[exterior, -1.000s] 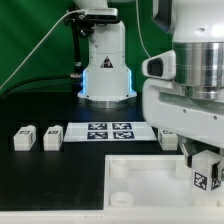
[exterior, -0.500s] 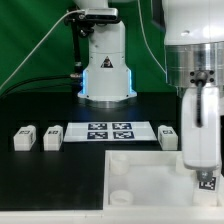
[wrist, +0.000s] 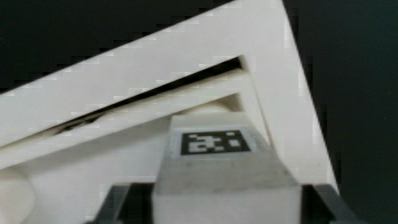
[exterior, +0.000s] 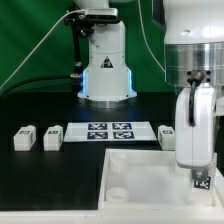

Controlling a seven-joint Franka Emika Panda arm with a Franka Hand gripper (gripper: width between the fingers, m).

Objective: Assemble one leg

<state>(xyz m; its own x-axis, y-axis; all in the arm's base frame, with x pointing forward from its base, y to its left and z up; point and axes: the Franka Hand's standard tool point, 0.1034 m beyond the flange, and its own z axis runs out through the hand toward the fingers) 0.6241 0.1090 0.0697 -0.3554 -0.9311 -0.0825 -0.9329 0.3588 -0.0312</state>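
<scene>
Gripper (exterior: 203, 182) first: we see it pointing straight down at the exterior view's right, fingers clamped on the leg (exterior: 203, 183), a small white block whose black-and-white tag faces the camera between the fingertips. Above it the arm's last link and wrist rise nearly vertical, a tall white column that fills the exterior view's upper right.

In the wrist view we look down along the fingers (wrist: 121, 203); the leg (wrist: 222, 165) sits squarely between them, tag up, and the dark pads flank it on both sides.

Directly beneath and around the gripper lies the large white panel (exterior: 140, 180), and the held leg hangs over its corner on the exterior view's right; we cannot tell whether leg and panel touch. The wrist view shows the panel's raised rim (wrist: 267, 70) running past just beyond the leg.

Behind the gripper, toward the robot base (exterior: 106, 70), the marker board (exterior: 108, 131) lies flat on the black table (exterior: 40, 190). One loose leg (exterior: 168, 136) rests just beside the gripper's housing, near the board's end. Two more loose legs (exterior: 24, 138) (exterior: 53, 137) sit well away, past the board's other end.
</scene>
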